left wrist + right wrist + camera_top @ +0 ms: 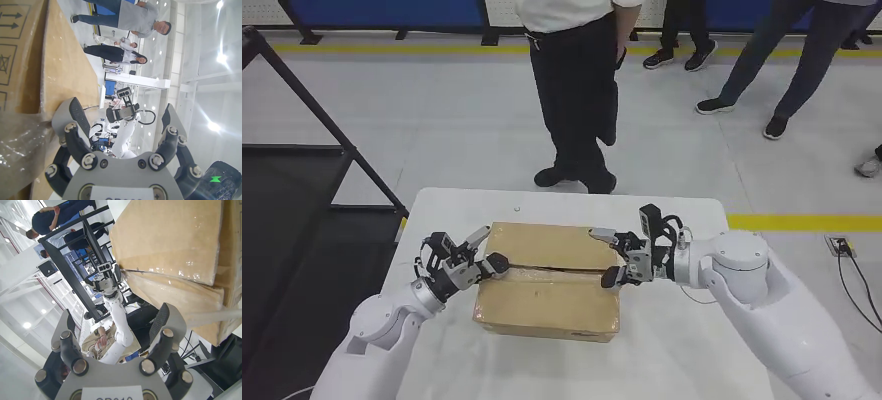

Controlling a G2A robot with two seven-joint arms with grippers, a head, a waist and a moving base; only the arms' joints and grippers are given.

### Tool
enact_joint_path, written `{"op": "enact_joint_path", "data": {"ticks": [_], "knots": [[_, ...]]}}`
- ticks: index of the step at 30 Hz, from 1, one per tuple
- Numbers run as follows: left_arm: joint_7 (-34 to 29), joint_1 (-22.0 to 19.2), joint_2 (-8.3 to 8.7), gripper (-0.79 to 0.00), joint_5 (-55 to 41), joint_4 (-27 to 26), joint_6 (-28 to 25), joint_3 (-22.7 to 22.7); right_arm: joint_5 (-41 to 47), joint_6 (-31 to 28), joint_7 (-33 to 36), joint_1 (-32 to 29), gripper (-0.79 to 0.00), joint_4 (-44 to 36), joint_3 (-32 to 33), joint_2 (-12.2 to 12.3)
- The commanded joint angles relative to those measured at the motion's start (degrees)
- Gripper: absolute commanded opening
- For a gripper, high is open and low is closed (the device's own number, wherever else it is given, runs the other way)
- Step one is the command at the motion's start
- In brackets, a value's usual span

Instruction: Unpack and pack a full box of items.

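The box [547,285] sits closed in the middle of the white tabletop [682,340], its two top flaps meeting in a seam [547,268] that runs from side to side. At the box's left end of that seam hangs the left gripper [487,250], fingers spread wide and holding nothing. At the right end is the right gripper [607,257], equally wide and empty. The cardboard looks stiff, though the flaps will bend. A full box is probably heavy, so a flap edge beside the seam seems the better hold. Glossy clear tape [166,281] lies over the seam and is likely slippery. Whether it holds the flaps shut I cannot tell. The contents are hidden.
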Motion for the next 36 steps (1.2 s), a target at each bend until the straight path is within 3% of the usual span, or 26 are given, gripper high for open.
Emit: {"op": "enact_joint_path", "data": {"ticks": [1, 12, 21, 33, 36], "knots": [[0.02, -0.03, -0.01, 0.0, 0.18, 0.01, 0.06, 0.02, -0.64, 1.99, -0.18, -0.07, 0.0, 0.14, -0.05, 0.1], [0.15, -0.09, -0.08, 0.0, 0.33, 0.11, -0.04, -0.05, -1.12, 6.9, 1.54, -1.79, 0.0, -0.03, 1.75, 0.97], [0.16, -0.1, -0.15, 0.0, 0.52, -0.11, 0.21, 0.11, -6.5, -4.56, 4.18, -9.86, 0.0, -4.06, 8.23, 3.41], [0.64, -0.12, -0.3, 0.0, 0.69, -1.1, 0.22, 0.36, -6.5, -4.56, 4.18, -9.86, 0.0, -4.06, 8.23, 3.41], [0.69, -0.16, -0.31, 0.0, 0.93, -1.14, 0.31, 0.38, -9.38, -8.9, 1.38, -11.51, 0.0, -5.05, 9.04, 3.62]]}}
